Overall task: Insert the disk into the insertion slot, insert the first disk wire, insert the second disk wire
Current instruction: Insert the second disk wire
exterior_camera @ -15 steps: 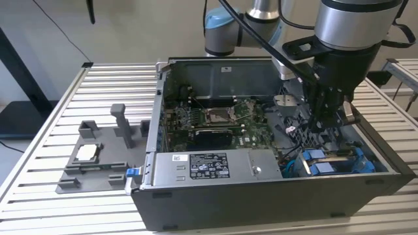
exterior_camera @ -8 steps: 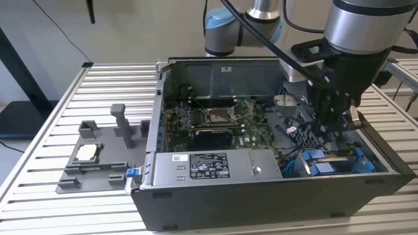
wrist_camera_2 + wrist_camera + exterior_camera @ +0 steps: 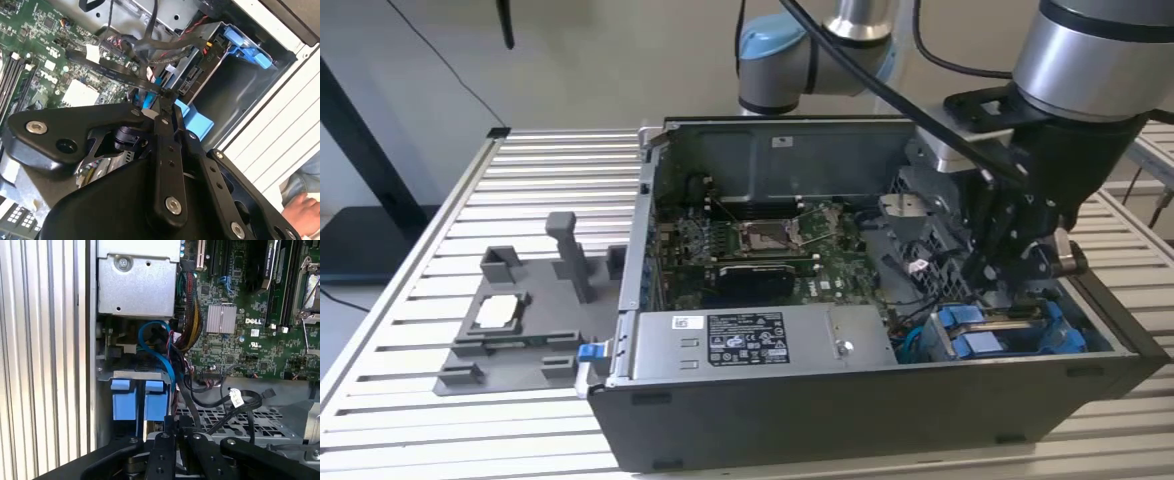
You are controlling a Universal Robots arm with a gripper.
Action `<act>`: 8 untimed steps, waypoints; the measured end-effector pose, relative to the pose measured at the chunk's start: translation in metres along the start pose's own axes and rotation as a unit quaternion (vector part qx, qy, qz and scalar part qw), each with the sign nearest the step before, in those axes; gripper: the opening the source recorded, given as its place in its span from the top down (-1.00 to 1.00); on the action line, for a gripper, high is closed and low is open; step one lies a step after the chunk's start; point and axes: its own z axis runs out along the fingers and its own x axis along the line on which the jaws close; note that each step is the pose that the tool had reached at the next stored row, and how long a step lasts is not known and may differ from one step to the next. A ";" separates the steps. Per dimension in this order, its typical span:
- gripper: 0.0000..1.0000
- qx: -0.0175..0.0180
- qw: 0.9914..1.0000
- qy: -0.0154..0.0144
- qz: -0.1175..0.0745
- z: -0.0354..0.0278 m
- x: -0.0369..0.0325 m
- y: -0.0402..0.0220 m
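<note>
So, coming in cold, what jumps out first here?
The open computer case on the slatted table, with the black gripper reaching down inside at the exterior view's right. Just below it sit bright blue carrier tabs of the drive cage, with a blue cable looping above them.

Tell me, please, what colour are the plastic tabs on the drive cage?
Bright blue plastic tabs, clearest in the first wrist view.

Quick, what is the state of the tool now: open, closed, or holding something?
Tool: closed on a thin black cable, above the insertion slot.
</note>
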 end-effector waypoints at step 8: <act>0.69 -0.010 1.000 0.000 0.000 0.0038 0.0022 -0.0073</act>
